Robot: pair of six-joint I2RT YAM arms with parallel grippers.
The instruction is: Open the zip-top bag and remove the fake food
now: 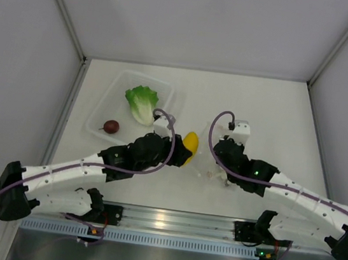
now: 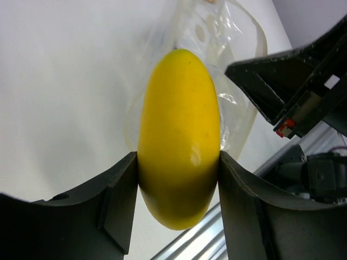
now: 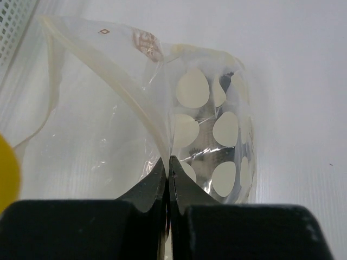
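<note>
While the left gripper [image 2: 176,162] pinches the yellow piece [image 2: 179,119] across its broad lower half, I log the right gripper [image 3: 168,162] pressed together on a fold of the bag [image 3: 97,119], holding its mouth raised and open.

Location: in the overhead view the yellow piece sits just right of centre frame. The bag lies beside it, under the right gripper and hard to make out there. The lettuce [image 1: 141,103] and red fruit [image 1: 111,126] lie in the tray [image 1: 100,104] at upper left. I judge the yellow piece clear of the bag mouth, though the wrist views do not settle it.

A brown patch [image 3: 147,42] shows at the top of the bag. I cannot tell whether it is print or a remaining piece.

Risks noted:
- The yellow piece is smooth and rounded, and is held only at the fingertips. A quick swing toward the tray could let it pivot or squirt out onto the table [image 1: 278,118].
- The right pinch is on thin film. A tug from either side could pull the fold free and collapse the mouth.
- If the yellow piece catches the rim, it would drag the bag.
- The right arm [image 2: 293,81] stands near the left gripper at the right of the left wrist view. A careless retreat could cause contact.
</note>
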